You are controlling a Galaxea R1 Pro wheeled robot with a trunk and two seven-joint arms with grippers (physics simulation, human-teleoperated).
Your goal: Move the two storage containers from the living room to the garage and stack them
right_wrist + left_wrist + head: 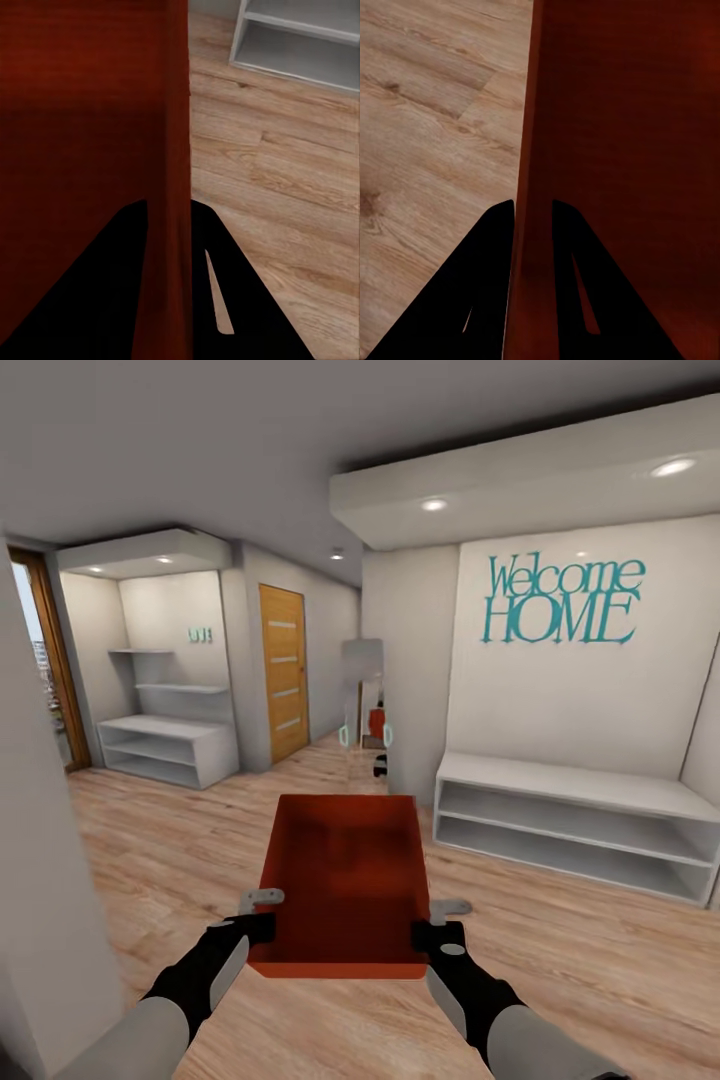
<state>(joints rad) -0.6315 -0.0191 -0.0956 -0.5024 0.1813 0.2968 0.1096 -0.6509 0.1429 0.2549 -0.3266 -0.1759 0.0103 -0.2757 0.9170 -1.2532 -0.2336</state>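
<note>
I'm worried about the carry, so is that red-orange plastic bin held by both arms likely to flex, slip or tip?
The red-orange rectangular plastic bin probably stays stiff: its straight walls look unbent. It may slip, since the left gripper and right gripper each pinch only one smooth side wall. It looks empty, so likely light and unlikely to tip.

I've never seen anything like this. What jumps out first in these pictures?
A red-orange storage container is held low in the middle, above the wood plank floor, with the left gripper and right gripper each clamped on a side wall. Beyond it, teal "Welcome HOME" lettering marks the white wall on the right.
</note>
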